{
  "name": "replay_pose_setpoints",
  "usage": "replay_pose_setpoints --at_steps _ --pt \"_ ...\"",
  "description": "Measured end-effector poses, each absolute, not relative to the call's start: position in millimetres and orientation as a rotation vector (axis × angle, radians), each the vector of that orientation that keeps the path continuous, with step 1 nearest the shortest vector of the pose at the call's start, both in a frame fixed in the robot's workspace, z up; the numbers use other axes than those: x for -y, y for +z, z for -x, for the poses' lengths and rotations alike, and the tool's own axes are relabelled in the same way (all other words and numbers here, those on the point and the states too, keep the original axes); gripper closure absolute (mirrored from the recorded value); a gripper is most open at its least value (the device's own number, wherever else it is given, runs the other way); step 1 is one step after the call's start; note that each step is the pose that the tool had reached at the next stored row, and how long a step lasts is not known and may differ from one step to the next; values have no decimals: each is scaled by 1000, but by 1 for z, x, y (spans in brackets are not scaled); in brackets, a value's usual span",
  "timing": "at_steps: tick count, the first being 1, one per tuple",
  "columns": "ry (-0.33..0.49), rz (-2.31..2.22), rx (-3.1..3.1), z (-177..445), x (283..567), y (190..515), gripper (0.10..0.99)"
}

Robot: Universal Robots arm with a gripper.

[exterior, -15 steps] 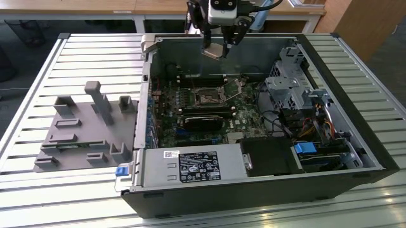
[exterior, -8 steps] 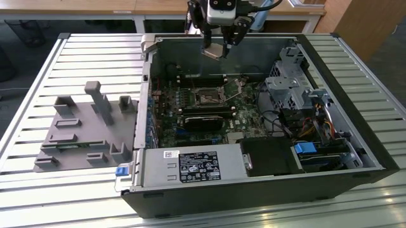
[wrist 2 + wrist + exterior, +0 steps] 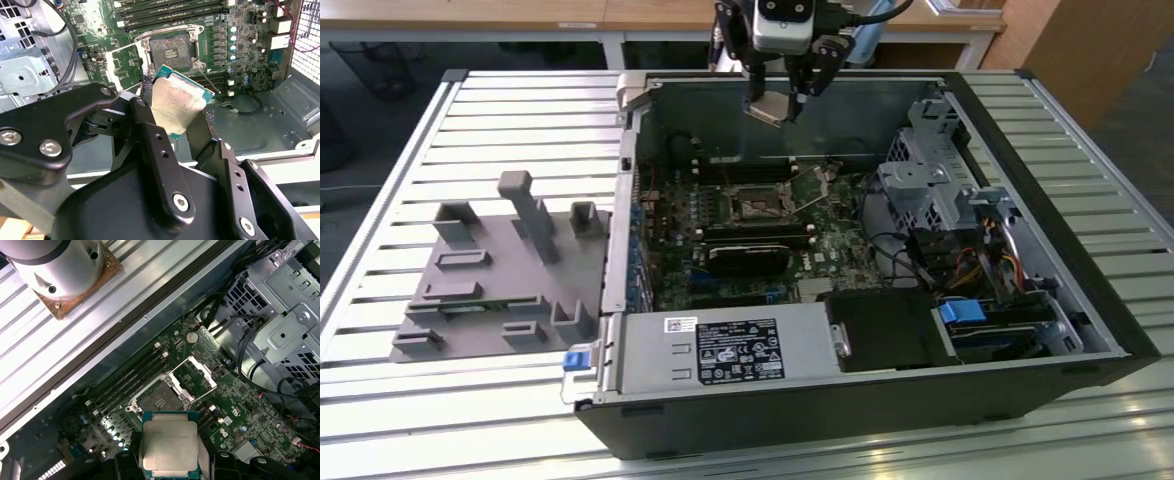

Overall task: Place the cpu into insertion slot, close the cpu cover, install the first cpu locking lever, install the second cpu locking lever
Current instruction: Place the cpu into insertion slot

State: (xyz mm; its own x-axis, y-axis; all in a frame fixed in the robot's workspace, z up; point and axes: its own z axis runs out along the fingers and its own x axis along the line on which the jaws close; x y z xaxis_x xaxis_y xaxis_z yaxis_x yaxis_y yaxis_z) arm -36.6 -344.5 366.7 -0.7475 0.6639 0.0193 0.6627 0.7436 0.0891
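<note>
Cpu (image 3: pixel 167 447) clamped in tool (image 3: pixel 783 100), insertion slot (image 3: pixel 159 399) uncovered.

So the cpu (image 3: pixel 169 447) is pinched by its edges in the gripper (image 3: pixel 169 463), metal top facing the camera, not in the insertion slot (image 3: pixel 156 401) yet. The slot's bare, with the cpu cover (image 3: pixel 196 380) flipped up off it on the drive cage (image 3: pixel 285 315) side. Long memory slots (image 3: pixel 134 376) run right beside the slot on two of its sides, and a coin battery (image 3: pixel 190 337) sits near the cover.
</note>
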Motion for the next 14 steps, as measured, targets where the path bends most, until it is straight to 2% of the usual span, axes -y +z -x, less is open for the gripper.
replay_pose_setpoints --at_steps 14 --pt "141 -1166 -2897 37 344 366 561"
